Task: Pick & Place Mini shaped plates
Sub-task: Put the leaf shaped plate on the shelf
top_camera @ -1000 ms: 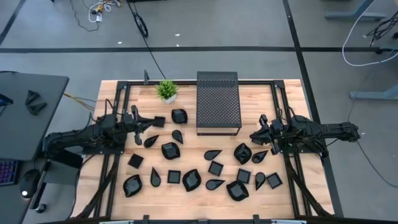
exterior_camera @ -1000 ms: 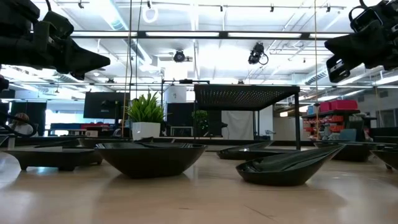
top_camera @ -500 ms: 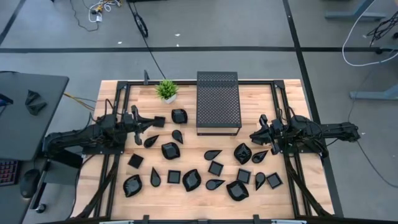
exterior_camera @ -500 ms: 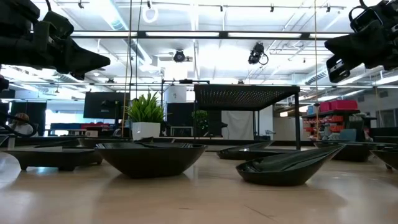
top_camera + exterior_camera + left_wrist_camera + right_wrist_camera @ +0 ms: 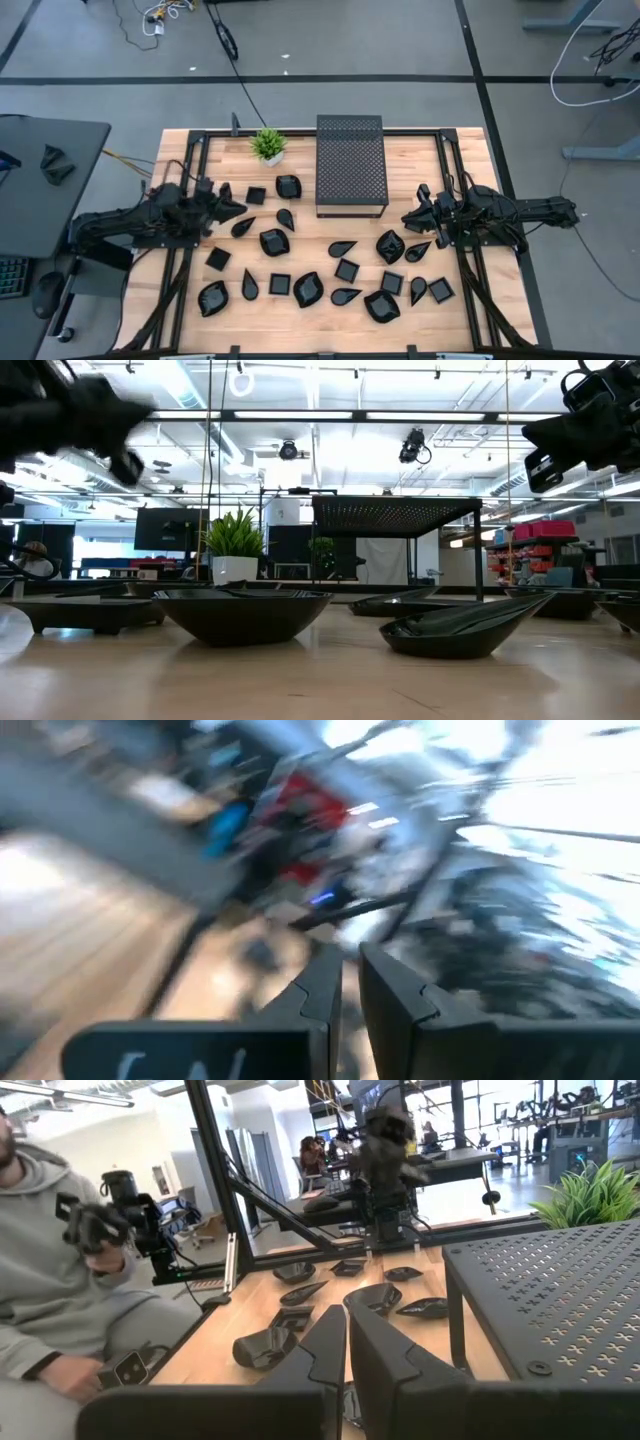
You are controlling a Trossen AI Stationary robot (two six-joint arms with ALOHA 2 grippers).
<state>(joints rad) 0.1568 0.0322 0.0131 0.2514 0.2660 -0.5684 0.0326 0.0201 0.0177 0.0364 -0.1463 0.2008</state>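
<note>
No readable branding or text anywhere, just pale smudges on the left wrist housing that I can't make out.

The left gripper (image 5: 232,208) is up off the bench by its left edge, fingers clenched together on nothing, a sliver of gap showing in the wrist view. The right gripper (image 5: 410,219) sits by the right edge, also pinched shut and empty, pointing across at the other arm.

The mini shaped plates (image 5: 304,288) are spread across the near and middle bench, all flat and rim up, not lined up in any way. The teardrop ones point every which way, e.g. one (image 5: 342,248) has its tip toward the right edge.

Farther back: the black perforated box (image 5: 351,164) and the small potted plant (image 5: 268,145) at the far edge.
</note>
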